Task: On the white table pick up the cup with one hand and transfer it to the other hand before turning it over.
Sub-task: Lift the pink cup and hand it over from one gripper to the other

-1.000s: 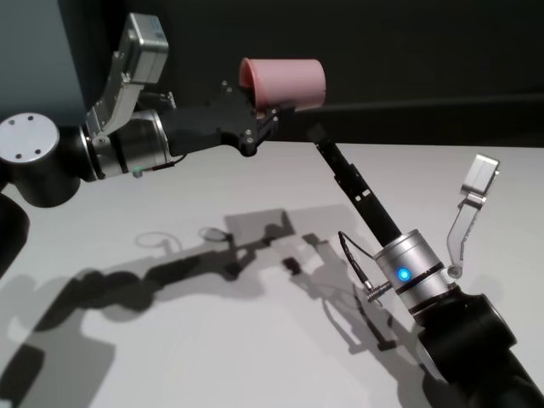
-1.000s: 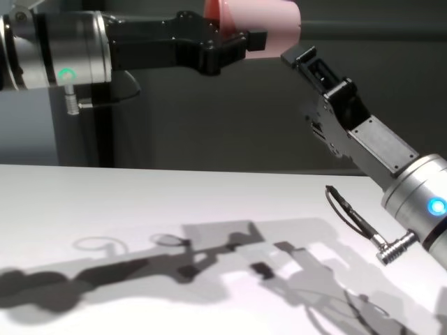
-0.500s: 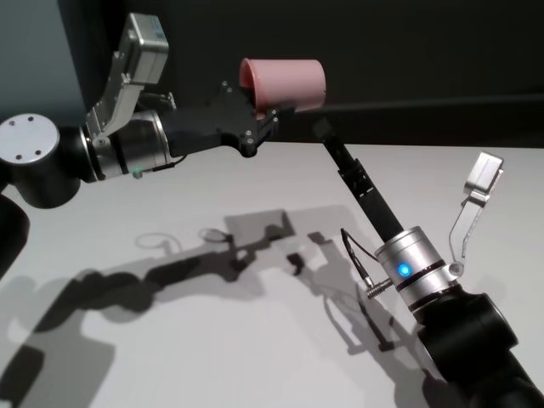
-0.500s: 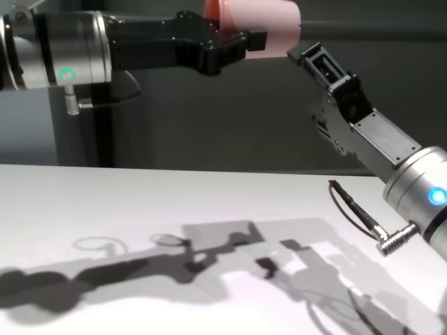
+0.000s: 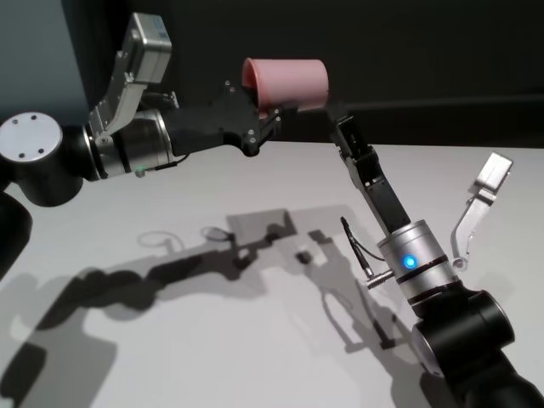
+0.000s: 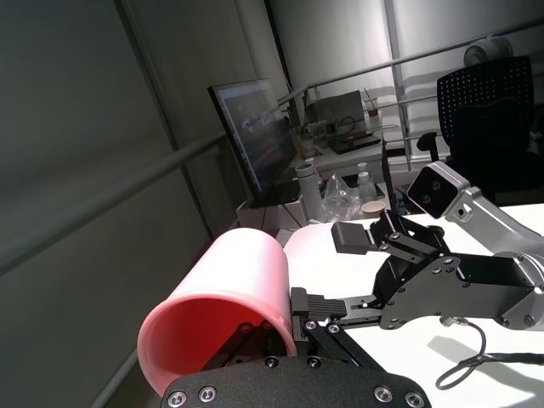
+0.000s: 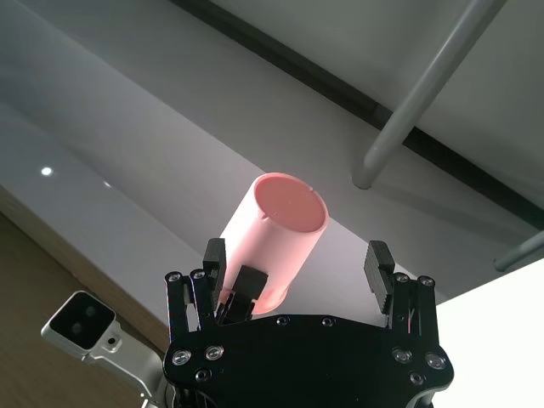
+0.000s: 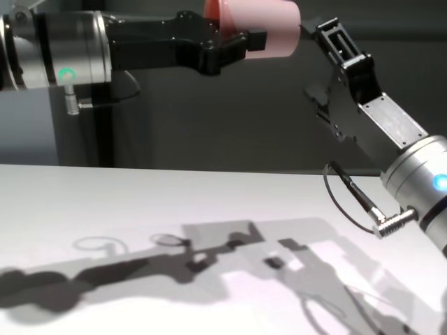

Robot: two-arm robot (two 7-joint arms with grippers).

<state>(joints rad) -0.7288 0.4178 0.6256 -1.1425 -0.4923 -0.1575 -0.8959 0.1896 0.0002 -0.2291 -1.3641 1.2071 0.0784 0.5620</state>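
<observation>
the left gripper (image 5: 265,115) is squeezing the rim of the cup (image 5: 287,82), a smooth pink plastic cup lying sideways high above the flat white table (image 5: 212,340). the right gripper (image 7: 297,263) is holding its fingers wide apart just beside the cup's round bottom.

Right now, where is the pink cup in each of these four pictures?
Head view: the cup is at top centre, held sideways.
Chest view: top edge, right of centre.
Left wrist view: lower left, mouth toward the camera.
Right wrist view: centre, base toward the camera.
Shared landmark: the left gripper holding it.
</observation>
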